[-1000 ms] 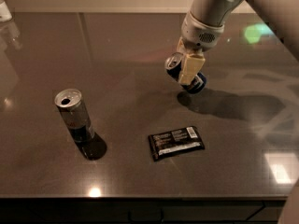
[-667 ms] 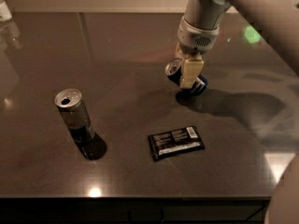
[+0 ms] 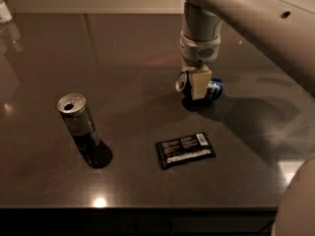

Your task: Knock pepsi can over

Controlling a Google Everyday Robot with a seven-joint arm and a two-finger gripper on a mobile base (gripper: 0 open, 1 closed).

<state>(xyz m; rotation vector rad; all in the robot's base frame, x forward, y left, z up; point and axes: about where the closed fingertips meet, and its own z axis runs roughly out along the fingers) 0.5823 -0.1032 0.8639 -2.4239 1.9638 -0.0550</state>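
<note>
While the gripper (image 3: 199, 85) hangs at the middle of the can (image 3: 215, 89), which seems tipped with top toward nine o'clock and base toward three, its opening cannot be told.

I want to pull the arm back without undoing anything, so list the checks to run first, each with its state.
1. The pepsi can lies on its side, silver top facing left: ok.
2. The tool is clear of the pepsi can: not ok, it hangs right at it and covers its middle.
3. Whether the tool holds the pepsi can: cannot tell.
4. The tall silver can is upright, well apart on the left: ok.
5. The dark snack bar lies flat, apart from the tool: ok.
</note>
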